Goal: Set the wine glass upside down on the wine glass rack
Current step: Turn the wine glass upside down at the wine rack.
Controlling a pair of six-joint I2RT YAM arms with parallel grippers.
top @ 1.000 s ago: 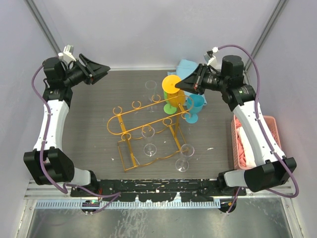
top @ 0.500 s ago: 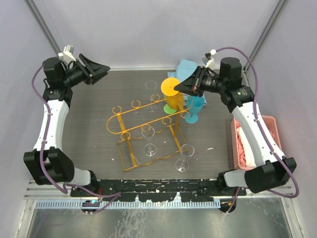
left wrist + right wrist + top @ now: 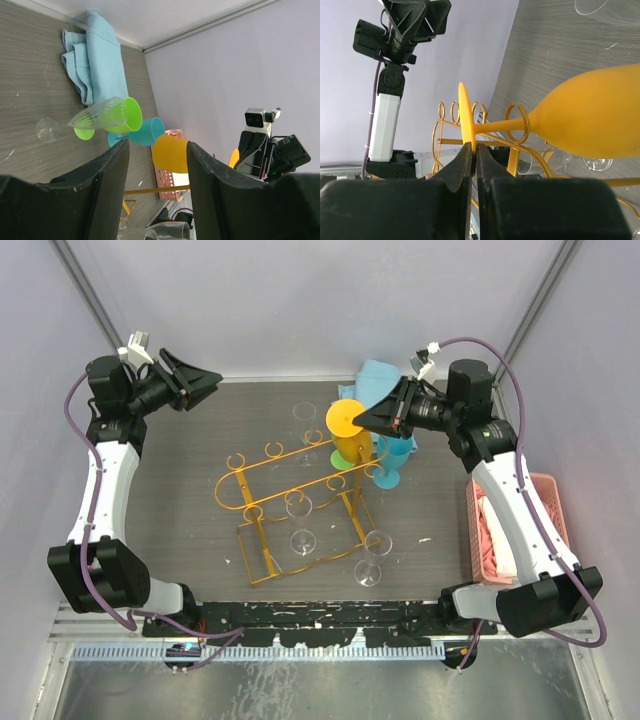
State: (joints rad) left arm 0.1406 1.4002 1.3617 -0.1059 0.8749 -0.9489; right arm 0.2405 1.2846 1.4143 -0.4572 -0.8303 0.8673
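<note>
Slightly lower and nearer than a second ago, the right gripper has brought the orange plastic wine glass down over the far right end of the orange-gold wire wine glass rack. Its two fingers are pressed together on the edge of the glass's round foot, so the glass hangs with foot up and bowl down, a little tilted. In the right wrist view the stem crosses one curled hook loop of the rail; whether it is inside the loop or only in front of it, I cannot tell. The left gripper stays high at the far left corner, fingers apart and holding nothing. A clear wine glass stands on the grey wood-grain table, just beside the rack's base.
</note>
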